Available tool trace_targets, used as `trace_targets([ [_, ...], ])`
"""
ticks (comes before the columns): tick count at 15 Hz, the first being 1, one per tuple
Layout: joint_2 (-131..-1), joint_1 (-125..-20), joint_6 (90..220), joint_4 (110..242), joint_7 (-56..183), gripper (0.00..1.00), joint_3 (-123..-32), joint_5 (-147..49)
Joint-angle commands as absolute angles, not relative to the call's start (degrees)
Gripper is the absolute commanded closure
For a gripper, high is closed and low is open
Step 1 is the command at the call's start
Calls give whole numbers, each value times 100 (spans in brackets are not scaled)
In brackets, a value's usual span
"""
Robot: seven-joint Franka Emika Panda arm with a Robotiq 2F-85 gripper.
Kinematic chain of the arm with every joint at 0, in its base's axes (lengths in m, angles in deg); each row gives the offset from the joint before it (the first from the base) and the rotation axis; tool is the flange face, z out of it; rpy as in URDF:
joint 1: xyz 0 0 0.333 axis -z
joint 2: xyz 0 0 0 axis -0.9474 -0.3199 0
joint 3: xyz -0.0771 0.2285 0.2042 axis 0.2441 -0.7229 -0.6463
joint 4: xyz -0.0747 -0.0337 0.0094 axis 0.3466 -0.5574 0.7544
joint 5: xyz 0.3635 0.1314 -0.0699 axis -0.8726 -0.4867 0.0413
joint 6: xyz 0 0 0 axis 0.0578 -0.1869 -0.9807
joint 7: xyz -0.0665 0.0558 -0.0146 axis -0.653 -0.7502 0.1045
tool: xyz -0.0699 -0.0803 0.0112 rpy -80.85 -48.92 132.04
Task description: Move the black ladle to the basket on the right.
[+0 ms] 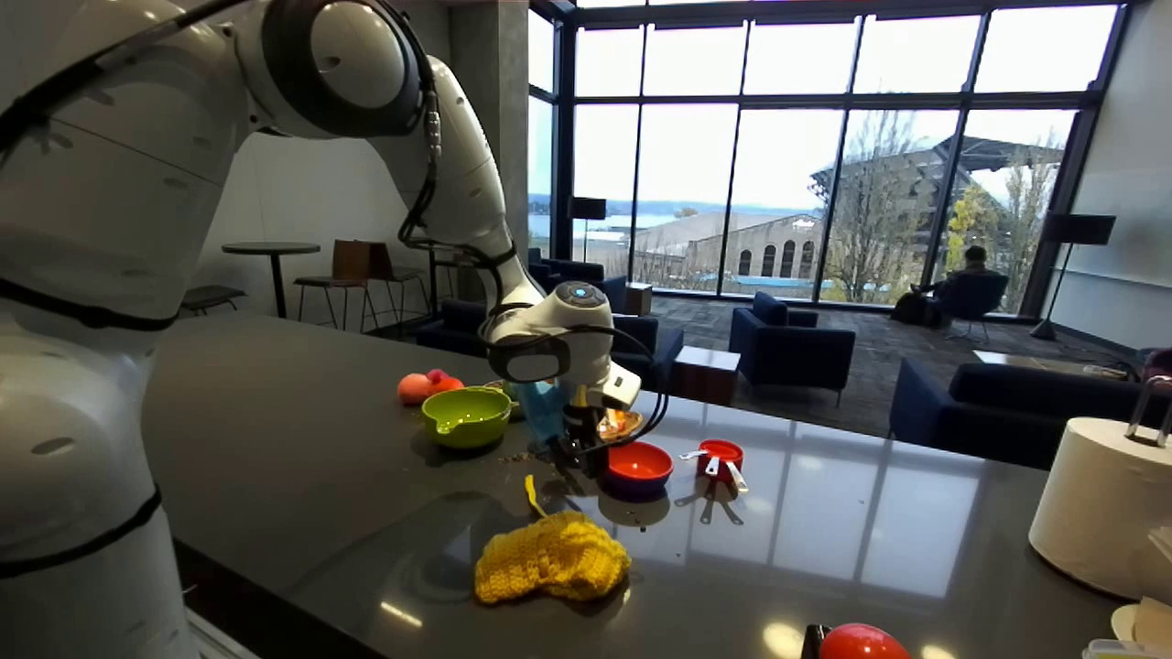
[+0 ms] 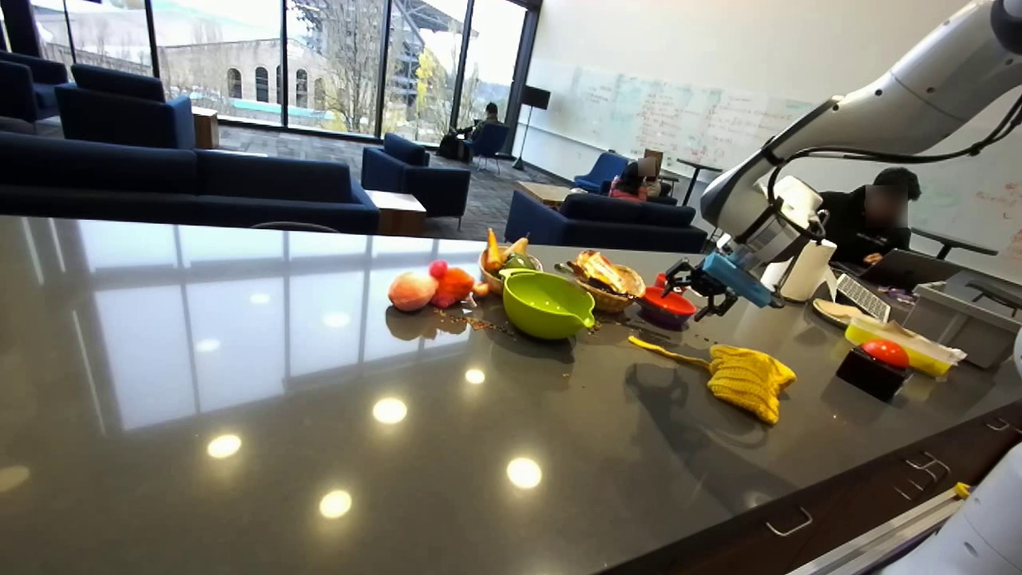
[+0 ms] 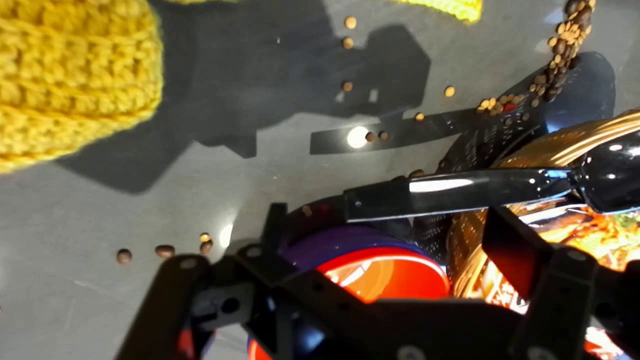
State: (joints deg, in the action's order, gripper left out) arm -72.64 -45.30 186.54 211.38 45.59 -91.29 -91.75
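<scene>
The black ladle [image 3: 470, 190] shows in the wrist view, its handle passing between the open fingertips and its scoop at the right edge over the basket. The small tan woven basket [image 3: 555, 147] holds orange food-like items; it also shows in an exterior view [image 2: 612, 300]. In both exterior views the ladle is too hidden or small to make out surely. My gripper [image 3: 385, 215] is open, fingers spread on either side of the handle's length, not closed on it. In both exterior views the gripper [image 1: 579, 448] [image 2: 693, 294] hovers low by the red bowl.
The red bowl [image 1: 639, 462] stands under and beside the gripper, next to the basket. The green bowl [image 2: 543, 307] and another woven basket with pears [image 2: 489, 279] stand nearby. A yellow knitted cloth [image 2: 750, 379], red measuring cups [image 1: 721, 453] and scattered beans [image 3: 565, 50] lie around.
</scene>
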Motion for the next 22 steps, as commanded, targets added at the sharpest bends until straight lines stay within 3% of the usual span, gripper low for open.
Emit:
trace_targets([
  [1,-7566,-3923,18671,20839,3654,0,-9699,-9873],
  [11,-8332,-3204,18615,20309,2189,2,-10442,-10921],
  [13,-8417,-3160,18607,20253,2065,27,-10495,-10994],
  [15,-8475,-3133,18599,20202,1986,35,-10528,-11026],
  [22,-8467,-3098,18598,20153,1915,87,-10576,-11005],
])
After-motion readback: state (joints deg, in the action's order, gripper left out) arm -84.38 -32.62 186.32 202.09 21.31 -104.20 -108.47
